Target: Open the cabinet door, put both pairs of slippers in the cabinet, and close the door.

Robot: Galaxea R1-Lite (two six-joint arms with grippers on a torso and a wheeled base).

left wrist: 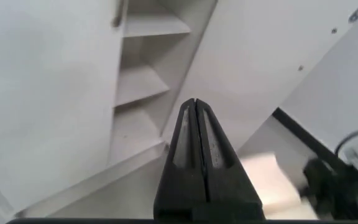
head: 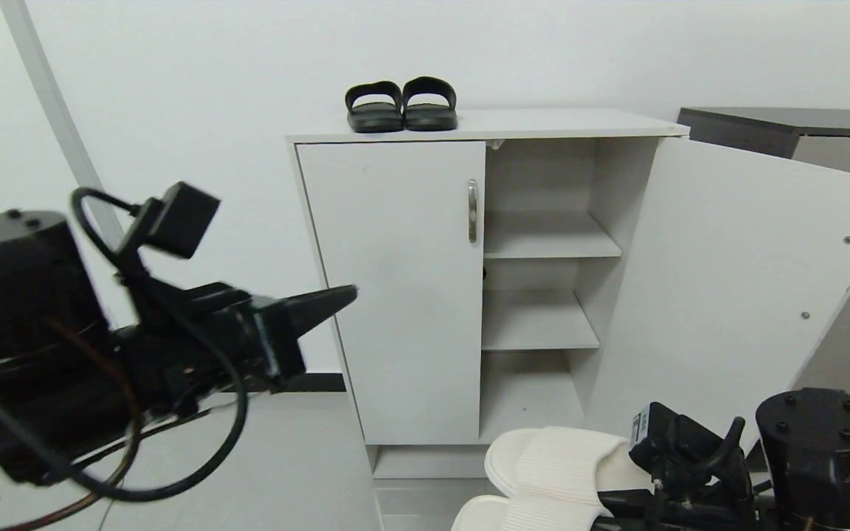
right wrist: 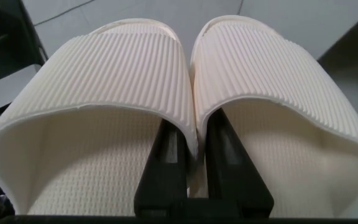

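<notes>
A white cabinet (head: pixel 388 295) stands against the wall, its left door closed and its right door (head: pixel 727 295) swung wide open. Inside are bare shelves (head: pixel 539 324) (left wrist: pixel 138 84). A pair of black slippers (head: pixel 401 105) sits on the cabinet top. Low in front of the open half, a pair of white ribbed slippers (head: pixel 550 464) (right wrist: pixel 185 81) hangs from my right gripper (right wrist: pixel 194 143), which is shut on the two inner strap edges, one finger inside each slipper. My left gripper (head: pixel 347 293) (left wrist: pixel 195 106) is shut and holds nothing, in the air left of the closed door.
A dark grey cabinet (head: pixel 786 125) stands behind the open door at the right. A metal handle (head: pixel 472 210) is on the closed left door. Bare floor (head: pixel 299 457) lies left of and before the cabinet.
</notes>
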